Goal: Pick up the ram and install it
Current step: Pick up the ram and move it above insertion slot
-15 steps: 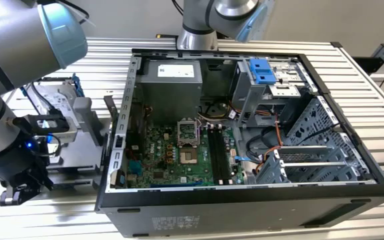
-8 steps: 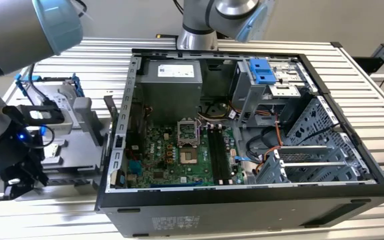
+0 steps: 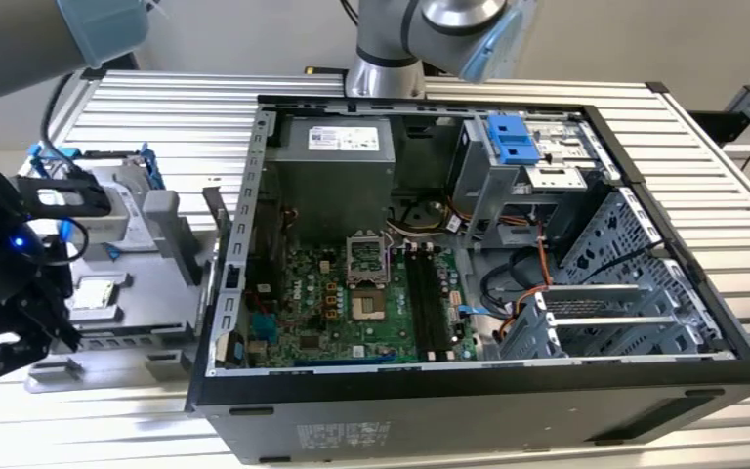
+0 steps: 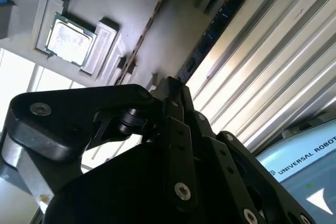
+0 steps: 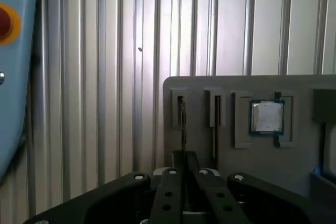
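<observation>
Ram (image 5: 182, 121) is held in the gripper, lifted out of its slot in the grey holder tray (image 5: 273, 161), outside the computer. A slatted aluminium table (image 3: 707, 215) carries everything. On it lies the open tower case (image 3: 479, 410), side panel off, exposing the green motherboard (image 3: 336, 303) and its long black memory slots (image 3: 430, 293). The holder tray sits just beside the case, toward the exterior view's left. The arm's black gripper (image 5: 184, 157) hangs over the tray's near end, lined up with the emptied slot. In the second wrist view the dark blue stick's end runs right up to the gripper tip. The jaws are clamped on the stick. A second stick (image 5: 216, 111), brown along its edge, stands in the neighbouring slot. A square processor (image 5: 266, 117) lies in a recess beside that.
</observation>
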You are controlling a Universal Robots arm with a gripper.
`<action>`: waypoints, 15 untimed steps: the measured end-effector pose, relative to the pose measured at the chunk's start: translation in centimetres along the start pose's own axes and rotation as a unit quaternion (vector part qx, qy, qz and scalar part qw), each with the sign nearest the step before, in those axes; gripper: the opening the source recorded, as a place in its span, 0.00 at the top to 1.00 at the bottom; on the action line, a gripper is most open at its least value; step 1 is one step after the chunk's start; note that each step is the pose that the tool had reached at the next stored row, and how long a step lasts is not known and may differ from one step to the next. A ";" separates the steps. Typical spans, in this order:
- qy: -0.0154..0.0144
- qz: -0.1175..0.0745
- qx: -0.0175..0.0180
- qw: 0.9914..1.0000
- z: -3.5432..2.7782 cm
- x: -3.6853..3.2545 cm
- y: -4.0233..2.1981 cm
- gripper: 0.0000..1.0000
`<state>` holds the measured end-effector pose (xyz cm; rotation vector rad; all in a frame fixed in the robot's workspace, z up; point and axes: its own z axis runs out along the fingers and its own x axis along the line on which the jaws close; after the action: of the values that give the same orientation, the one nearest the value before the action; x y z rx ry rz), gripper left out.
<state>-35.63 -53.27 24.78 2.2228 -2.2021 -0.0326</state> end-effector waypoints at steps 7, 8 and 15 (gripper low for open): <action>0.000 0.000 0.000 1.000 -3.07 -0.02 0.07 1.00; 0.000 0.000 0.000 1.000 -3.52 -0.02 0.08 1.00; 0.000 0.000 0.000 1.000 -6.70 -0.04 0.16 1.00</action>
<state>-35.63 -53.27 31.49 2.2227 -2.2020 -0.0327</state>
